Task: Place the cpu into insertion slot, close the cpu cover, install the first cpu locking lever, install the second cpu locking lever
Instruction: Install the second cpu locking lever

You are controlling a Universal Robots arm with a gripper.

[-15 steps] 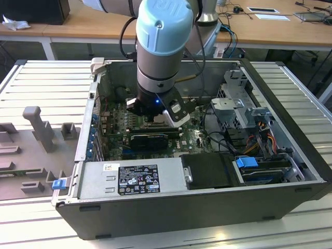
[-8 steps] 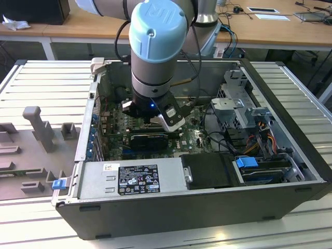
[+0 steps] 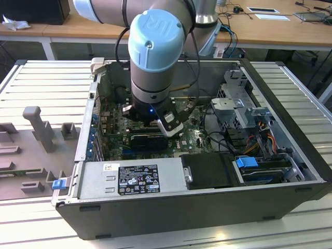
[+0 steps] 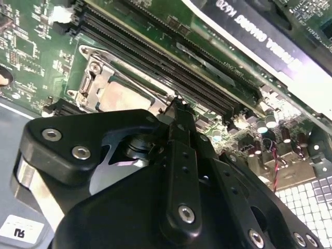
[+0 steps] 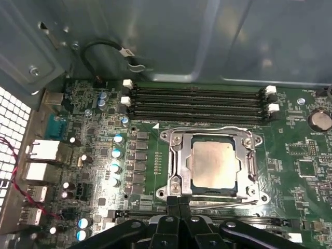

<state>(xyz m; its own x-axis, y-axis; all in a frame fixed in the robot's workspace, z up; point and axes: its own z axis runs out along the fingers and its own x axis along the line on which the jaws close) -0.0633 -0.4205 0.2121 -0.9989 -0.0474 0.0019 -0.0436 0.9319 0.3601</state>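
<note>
Gripper [image 5: 179,203] fingers pressed together, holding nothing, tips at the near edge of the insertion slot [image 5: 176,193], where the cpu [image 5: 215,164] sits seated under the closed cpu cover [image 5: 179,161], memory slots [image 5: 197,101] beyond.

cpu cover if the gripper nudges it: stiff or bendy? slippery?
The cpu cover is a thin metal frame with a cut-out centre, so probably springy. Its bare shiny surface likely lets fingertips slide. It lies flat around the cpu, so it shouldn't tip.

Arm [image 3: 150,57] reaches down, wrist tilted; gripper [image 5: 179,203] fingers pressed together, holding nothing, tips pointing down.
</note>
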